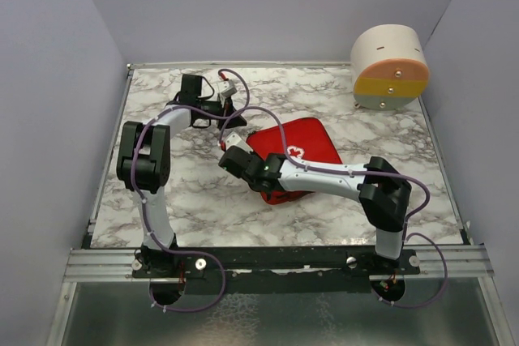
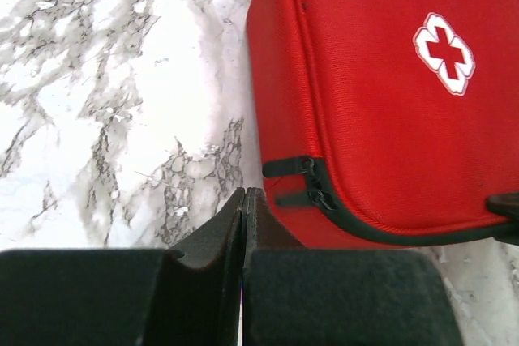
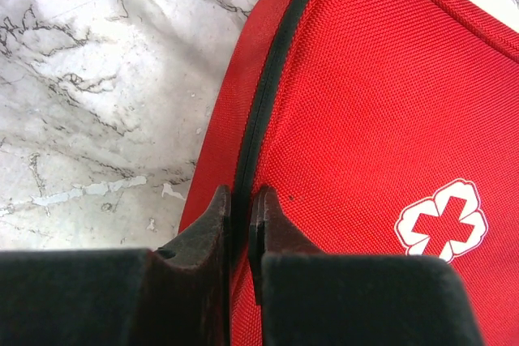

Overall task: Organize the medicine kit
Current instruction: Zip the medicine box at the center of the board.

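The left fingers point(image 2: 211, 237) are pressed together, empty, and the medicine kit point(image 1: 304, 139) has its zipper pulls point(image 2: 312, 184) just ahead-right of them. The right fingers point(image 3: 207, 228) are near-closed over its seam point(image 3: 263, 119) — can't tell if they're pinching it.

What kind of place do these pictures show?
Most likely a robot test cell in a laboratory. Plain walls enclose a marble-patterned table, the left arm and right arm are bolted to a rail at its near edge, and a red medicine kit and a round drawer container serve as props.
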You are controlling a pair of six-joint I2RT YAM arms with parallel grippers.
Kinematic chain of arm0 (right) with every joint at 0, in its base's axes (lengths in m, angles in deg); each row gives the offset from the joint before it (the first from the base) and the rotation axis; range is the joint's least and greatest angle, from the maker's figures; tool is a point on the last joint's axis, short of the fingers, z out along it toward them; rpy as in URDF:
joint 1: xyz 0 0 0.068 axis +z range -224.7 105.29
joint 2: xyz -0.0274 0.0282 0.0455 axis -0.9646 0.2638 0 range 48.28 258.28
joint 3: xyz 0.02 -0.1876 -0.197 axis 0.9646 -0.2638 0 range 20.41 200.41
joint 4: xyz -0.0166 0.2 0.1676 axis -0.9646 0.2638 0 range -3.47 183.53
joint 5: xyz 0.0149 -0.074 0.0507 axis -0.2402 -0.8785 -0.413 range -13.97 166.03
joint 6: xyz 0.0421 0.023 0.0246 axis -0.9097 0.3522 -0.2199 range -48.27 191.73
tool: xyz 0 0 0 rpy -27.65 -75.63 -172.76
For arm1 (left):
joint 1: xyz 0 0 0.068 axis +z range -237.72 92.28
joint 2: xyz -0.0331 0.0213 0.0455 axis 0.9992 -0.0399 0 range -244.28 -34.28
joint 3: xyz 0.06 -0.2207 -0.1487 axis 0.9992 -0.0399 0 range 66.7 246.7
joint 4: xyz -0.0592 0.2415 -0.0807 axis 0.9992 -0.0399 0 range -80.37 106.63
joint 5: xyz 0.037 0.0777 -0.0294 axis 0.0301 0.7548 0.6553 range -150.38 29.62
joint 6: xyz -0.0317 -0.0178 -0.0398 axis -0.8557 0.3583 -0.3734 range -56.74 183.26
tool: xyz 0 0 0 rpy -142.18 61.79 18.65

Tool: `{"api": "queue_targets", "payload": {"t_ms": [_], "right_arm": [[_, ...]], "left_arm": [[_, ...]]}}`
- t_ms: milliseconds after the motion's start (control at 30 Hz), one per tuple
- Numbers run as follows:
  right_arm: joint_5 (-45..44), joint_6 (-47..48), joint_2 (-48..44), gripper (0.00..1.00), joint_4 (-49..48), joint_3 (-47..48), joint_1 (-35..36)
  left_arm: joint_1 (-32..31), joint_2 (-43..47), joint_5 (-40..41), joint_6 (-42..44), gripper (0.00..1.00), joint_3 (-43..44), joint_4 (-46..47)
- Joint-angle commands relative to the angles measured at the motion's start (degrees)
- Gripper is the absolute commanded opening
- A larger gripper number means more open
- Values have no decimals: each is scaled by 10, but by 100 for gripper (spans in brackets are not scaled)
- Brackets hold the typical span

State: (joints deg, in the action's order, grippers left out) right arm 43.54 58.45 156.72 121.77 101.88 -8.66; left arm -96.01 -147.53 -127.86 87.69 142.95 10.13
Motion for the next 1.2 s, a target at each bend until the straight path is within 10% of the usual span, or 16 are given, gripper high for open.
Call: {"api": "queue_targets", "payload": {"t_ms": [0,200,567,767,1167], "right_arm": [[101,28,54,1,28,-15,17],[70,25,89,1,14,31,16],[-3,-25,-35,56,-19,99,-68],[-1,-34,-71,73,24,94,-207],[93,35,-153,74,-37,-89,-427]], "left_arm": [[-10,-25,17,-2,0,28,44],[-7,-50,34,-58,0,59,105],[90,-20,83,-257,17,99,226],[111,26,160,-217,40,99,63],[89,178,247,-173,43,-43,-184]]}}
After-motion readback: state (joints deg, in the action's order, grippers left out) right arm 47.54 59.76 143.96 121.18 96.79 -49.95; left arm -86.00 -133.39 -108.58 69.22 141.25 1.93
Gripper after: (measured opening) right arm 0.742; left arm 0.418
